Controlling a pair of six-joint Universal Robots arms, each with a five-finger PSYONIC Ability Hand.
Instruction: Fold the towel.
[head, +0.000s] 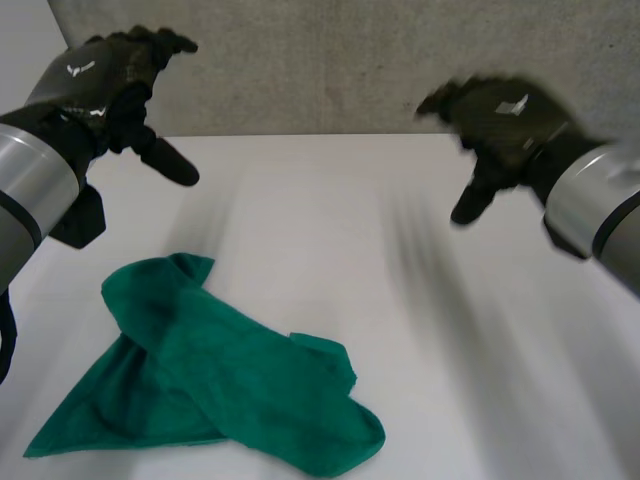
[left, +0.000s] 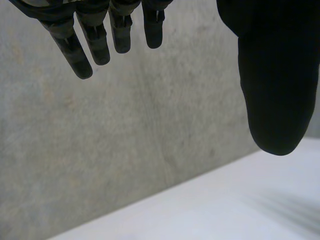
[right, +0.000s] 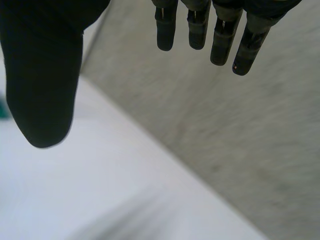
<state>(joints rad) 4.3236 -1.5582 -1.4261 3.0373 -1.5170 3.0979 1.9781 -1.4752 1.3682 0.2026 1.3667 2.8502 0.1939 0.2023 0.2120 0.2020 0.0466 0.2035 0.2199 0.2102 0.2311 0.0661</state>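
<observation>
A green towel (head: 220, 375) lies crumpled on the white table (head: 330, 210), near the front left. My left hand (head: 120, 85) hovers high over the table's far left, well clear of the towel, its fingers (left: 95, 42) straight and thumb (left: 277, 90) spread, holding nothing. Raised over the far right is my right hand (head: 500, 125), likewise open and empty, with fingers (right: 220, 37) straight and thumb (right: 42, 80) apart. A sliver of the towel (right: 3, 107) shows beside that thumb.
A grey wall (head: 330, 60) runs along the table's far edge. Bare white tabletop (head: 480, 340) spreads to the right of the towel and between the two hands.
</observation>
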